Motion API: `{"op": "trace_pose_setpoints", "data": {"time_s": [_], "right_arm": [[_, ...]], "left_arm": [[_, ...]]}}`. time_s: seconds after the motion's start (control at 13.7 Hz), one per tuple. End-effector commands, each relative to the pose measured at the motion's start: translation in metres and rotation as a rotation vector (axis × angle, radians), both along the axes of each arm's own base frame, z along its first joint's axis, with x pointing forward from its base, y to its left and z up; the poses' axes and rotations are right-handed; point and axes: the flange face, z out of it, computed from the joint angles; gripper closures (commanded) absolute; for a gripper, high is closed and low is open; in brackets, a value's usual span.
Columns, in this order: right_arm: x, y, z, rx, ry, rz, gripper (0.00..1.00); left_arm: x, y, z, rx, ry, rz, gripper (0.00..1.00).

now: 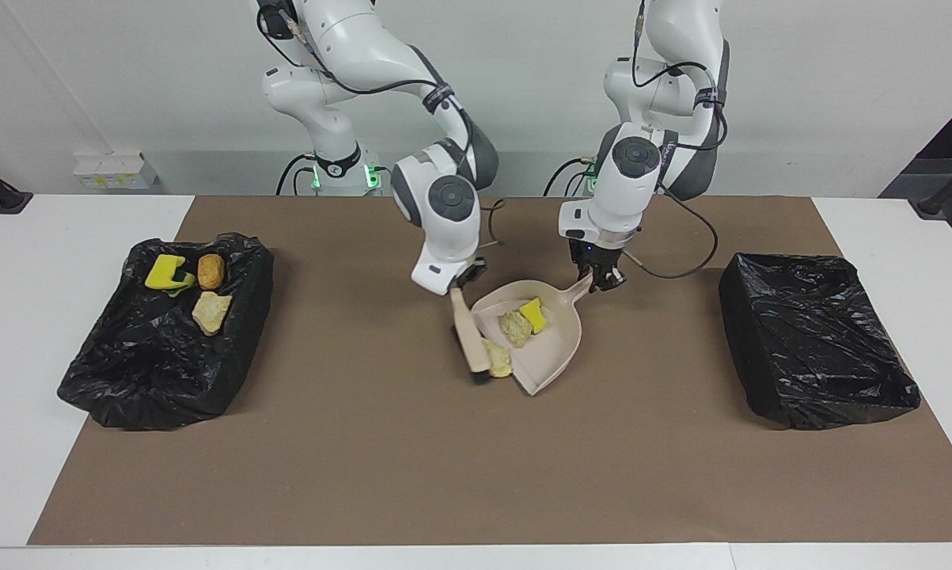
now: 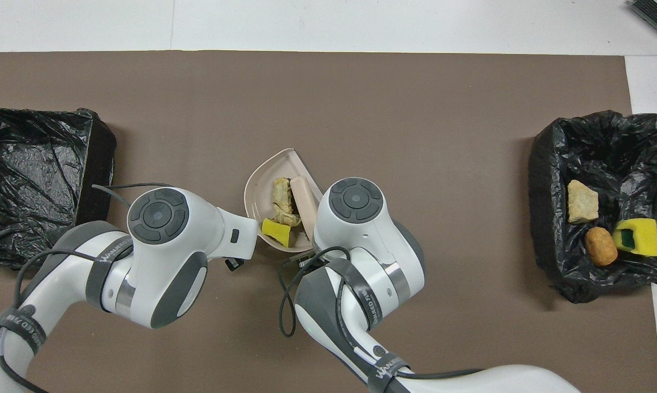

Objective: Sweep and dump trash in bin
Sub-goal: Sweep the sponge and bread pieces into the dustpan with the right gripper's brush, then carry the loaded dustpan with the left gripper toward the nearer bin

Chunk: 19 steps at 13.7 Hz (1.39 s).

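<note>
A beige dustpan [image 1: 555, 348] lies on the brown mat at mid table, also in the overhead view [image 2: 260, 183]. My left gripper [image 1: 602, 279] is shut on its handle [image 1: 578, 290]. My right gripper [image 1: 466, 283] is shut on a beige brush [image 1: 469, 332], whose dark bristles sit at the pan's mouth. In the pan lie a yellow sponge bit [image 1: 532, 313] and a pale chunk [image 1: 515, 328]. Another pale chunk [image 1: 498, 360] lies at the pan's mouth against the brush. In the overhead view both grippers are hidden under their wrists.
A black-lined bin [image 1: 127, 388] at the right arm's end holds a yellow-green sponge bit [image 1: 164, 271], a brown bread-like piece [image 1: 211, 271] and a beige chunk [image 1: 211, 311]. A second black-lined bin [image 1: 816, 348] stands at the left arm's end, with no trash showing.
</note>
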Motion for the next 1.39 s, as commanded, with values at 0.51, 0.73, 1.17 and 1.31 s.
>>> {"op": "trace_pose_setpoints", "data": {"time_s": [0.51,0.73,1.17,1.31], "right_arm": [[0.031,-0.117,0.057,-0.146,0.012,-0.042,1.0],[0.02,-0.119,0.08,-0.225,-0.006,-0.101,1.0],[0.006,-0.119,0.096,-0.242,-0.001,-0.129,1.0],[-0.003,-0.112,0.093,-0.23,-0.013,-0.147,1.0]], "left_arm": [[0.018,-0.001,0.022,-0.035,-0.052,0.169,1.0],[0.041,0.035,0.06,-0.059,-0.1,0.24,1.0],[0.069,0.129,0.131,-0.009,-0.003,0.389,1.0],[0.075,0.174,0.148,-0.008,0.005,0.391,1.0]]}}
